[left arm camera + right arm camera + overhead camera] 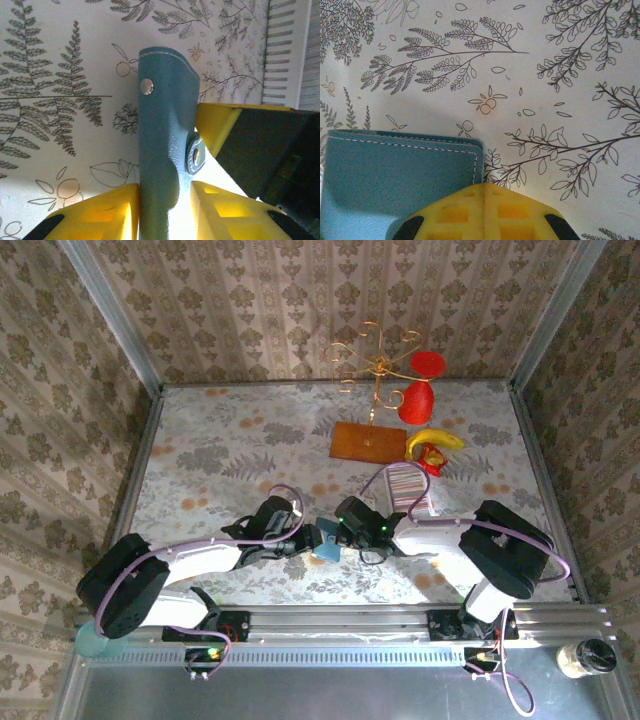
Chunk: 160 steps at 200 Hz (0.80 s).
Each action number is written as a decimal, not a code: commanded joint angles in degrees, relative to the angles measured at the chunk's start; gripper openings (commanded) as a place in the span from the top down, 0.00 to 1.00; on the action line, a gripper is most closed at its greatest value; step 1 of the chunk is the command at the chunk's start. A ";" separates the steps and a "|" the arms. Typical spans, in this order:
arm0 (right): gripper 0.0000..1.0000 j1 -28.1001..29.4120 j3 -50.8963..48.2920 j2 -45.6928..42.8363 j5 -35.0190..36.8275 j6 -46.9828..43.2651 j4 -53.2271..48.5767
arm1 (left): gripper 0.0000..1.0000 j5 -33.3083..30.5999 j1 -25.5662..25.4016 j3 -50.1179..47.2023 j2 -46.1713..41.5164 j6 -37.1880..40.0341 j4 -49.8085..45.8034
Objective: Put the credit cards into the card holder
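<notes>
The teal card holder is held up between my two grippers at the near middle of the table. In the left wrist view it stands edge-on between my left gripper's yellow fingers. The left finger touches it, and a lit gap separates it from the right finger. My right gripper is shut, its tips together at the corner of the holder. Its yellow tip sits by the holder's snap tab; whether it pinches the tab I cannot tell. The credit cards are hidden.
A long whitish striped tray lies just behind the right arm. Further back are an orange-brown board, a banana, red pieces and a gold wire stand. Patterned walls close three sides.
</notes>
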 commanded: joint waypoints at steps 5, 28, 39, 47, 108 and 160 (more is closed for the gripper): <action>1.00 -0.24 -2.54 0.51 -1.05 0.81 -2.17 | 0.76 -0.02 -0.42 -0.24 0.72 -0.62 5.21; 1.00 -0.25 -2.80 -0.25 -0.99 0.39 -1.94 | 0.86 0.75 -0.49 0.08 1.79 -1.22 6.56; 1.00 -0.31 -3.15 -1.02 -1.03 0.16 -1.39 | 0.90 0.85 -0.50 0.29 1.78 -1.28 6.58; 1.00 -0.29 -3.28 -1.74 -1.07 -0.12 -1.24 | 0.92 0.85 -0.49 0.23 1.67 -1.32 6.35; 0.77 -0.25 -2.79 -16.94 -0.70 -2.62 -6.45 | 1.00 -5.66 0.39 8.98 -10.20 12.67 -17.16; 0.58 0.78 2.68 -29.12 -5.67 -4.54 -10.94 | 1.00 -10.95 -0.36 14.29 -23.11 21.53 -24.66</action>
